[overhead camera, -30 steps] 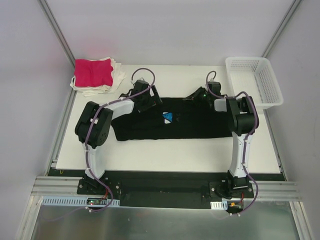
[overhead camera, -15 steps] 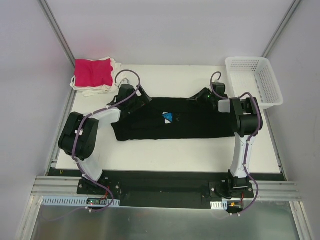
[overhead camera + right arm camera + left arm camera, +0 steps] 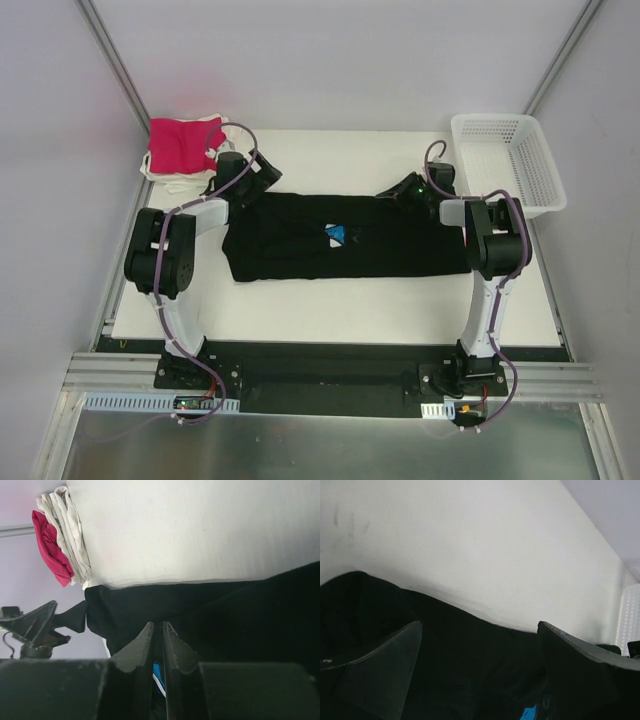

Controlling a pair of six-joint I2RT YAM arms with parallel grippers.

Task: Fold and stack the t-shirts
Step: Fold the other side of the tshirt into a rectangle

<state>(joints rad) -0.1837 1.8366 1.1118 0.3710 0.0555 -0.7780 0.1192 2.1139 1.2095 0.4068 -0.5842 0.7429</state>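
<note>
A large black t-shirt [image 3: 350, 240] lies in a long folded band across the middle of the table, a bit of its blue print [image 3: 335, 234] showing. My left gripper [image 3: 260, 183] stands wide open low over the shirt's far left corner [image 3: 470, 670], nothing between its fingers [image 3: 385, 670]. My right gripper [image 3: 402, 190] is at the shirt's far right edge, its jaws nearly together on a thin pinch of black cloth [image 3: 225, 615]. A magenta-pink t-shirt [image 3: 185, 145] lies folded on cream ones [image 3: 236, 150] at the far left corner.
A white mesh basket [image 3: 510, 160] stands at the far right corner, seen at the edge of the left wrist view too. The pink and cream stack [image 3: 60, 545] lies just beyond my left gripper. Grey walls enclose the white table [image 3: 350, 305].
My left gripper has moved left and farther back, from over the shirt's middle-left to its far left corner, staying open. The right gripper has shifted slightly right and stays shut.
</note>
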